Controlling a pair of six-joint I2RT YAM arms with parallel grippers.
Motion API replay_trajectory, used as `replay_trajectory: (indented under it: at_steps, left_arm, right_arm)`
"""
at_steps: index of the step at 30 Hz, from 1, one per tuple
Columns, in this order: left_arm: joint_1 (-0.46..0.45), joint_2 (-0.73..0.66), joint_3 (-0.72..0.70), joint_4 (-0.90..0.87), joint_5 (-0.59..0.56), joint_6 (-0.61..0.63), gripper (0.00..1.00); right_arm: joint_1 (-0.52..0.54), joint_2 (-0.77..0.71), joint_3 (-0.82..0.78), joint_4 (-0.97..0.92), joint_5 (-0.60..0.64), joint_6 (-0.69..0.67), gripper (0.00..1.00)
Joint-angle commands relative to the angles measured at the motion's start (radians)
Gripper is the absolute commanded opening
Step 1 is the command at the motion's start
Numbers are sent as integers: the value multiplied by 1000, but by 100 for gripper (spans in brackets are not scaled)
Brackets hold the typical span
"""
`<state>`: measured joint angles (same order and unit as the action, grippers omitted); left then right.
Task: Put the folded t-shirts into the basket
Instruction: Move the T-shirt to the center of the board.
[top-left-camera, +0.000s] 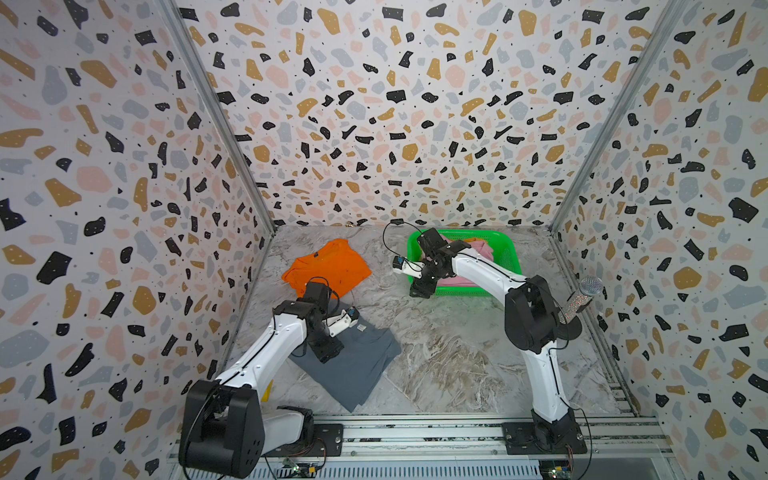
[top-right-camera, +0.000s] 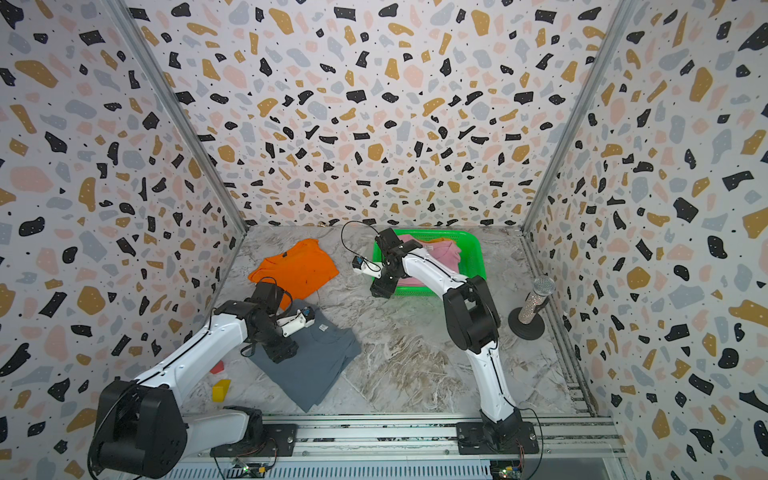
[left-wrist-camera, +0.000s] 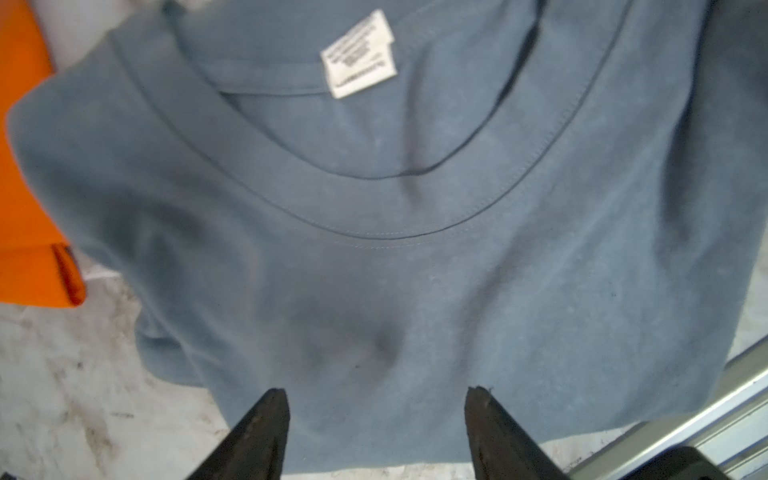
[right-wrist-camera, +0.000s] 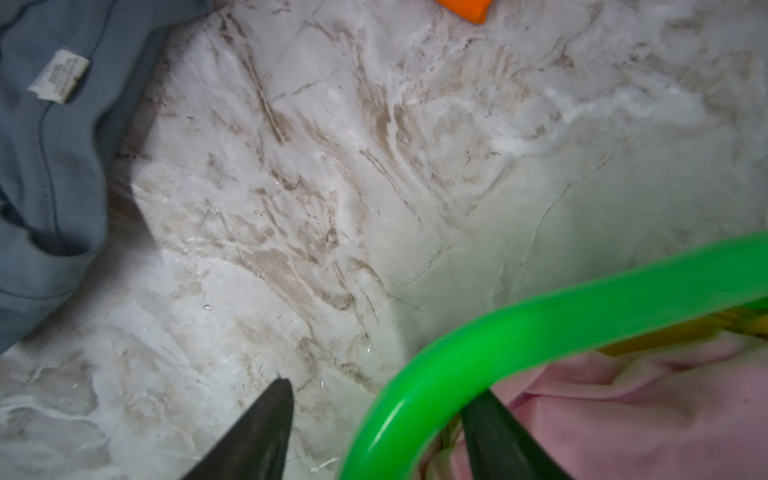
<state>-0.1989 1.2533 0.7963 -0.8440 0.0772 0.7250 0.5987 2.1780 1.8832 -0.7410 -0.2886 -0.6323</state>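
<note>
Pointing collar (left-wrist-camera: 374, 232) toward back wall (top-left-camera: 415, 124), grey t-shirt (top-left-camera: 357, 365) lies diagonal.

Orange t-shirt (top-left-camera: 328, 266), slate-grey t-shirt (top-left-camera: 361, 365), pink t-shirt (right-wrist-camera: 623, 415), green basket (right-wrist-camera: 540, 328), marbled table (top-left-camera: 449, 357), terrazzo-patterned walls (top-left-camera: 395, 104)

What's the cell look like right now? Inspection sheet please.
Surface: marble-pattern table, brown veining.
Job's things: orange t-shirt and grey t-shirt on the table; pink t-shirt in the green basket, yellow t-shirt under it.
Clutter: microphone on stand by the right wall; yellow block and red block near the left arm.
Grippers: left gripper open over the grey t-shirt; right gripper open, straddling the basket rim.
Cables: black cable looping off the right wrist.
Surroundings: terrazzo-pattern walls on three sides; aluminium rail under both arm bases.
</note>
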Motion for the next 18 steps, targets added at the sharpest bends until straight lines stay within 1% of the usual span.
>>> replay_trajectory:
  at_steps: [1, 4, 7, 9, 11, 15, 18]
  left_arm:
    - [-60, 16, -34, 25, 4, 69, 69]
    - [-134, 37, -58, 44, 3, 60, 69]
    - [-223, 46, -84, 80, -20, 11, 69]
    - [-282, 60, -82, 105, -38, -56, 69]
    - [-330, 89, -66, 122, -28, -137, 69]
    - [-423, 197, 10, 144, -20, -298, 65]
    - [-508, 297, 74, 143, -29, -353, 62]
  right_arm:
    - [-5, -128, -8, -79, -14, -19, 77]
    - [-18, -229, -85, -99, -10, -24, 79]
    - [-47, -349, -203, -100, 4, -33, 79]
    - [-75, -425, -286, -100, 19, -38, 80]
    - [-115, -500, -365, -100, 25, -35, 80]
    - [-208, -645, -508, -116, 19, -30, 80]
    - [-264, -756, -602, -145, -19, -58, 80]
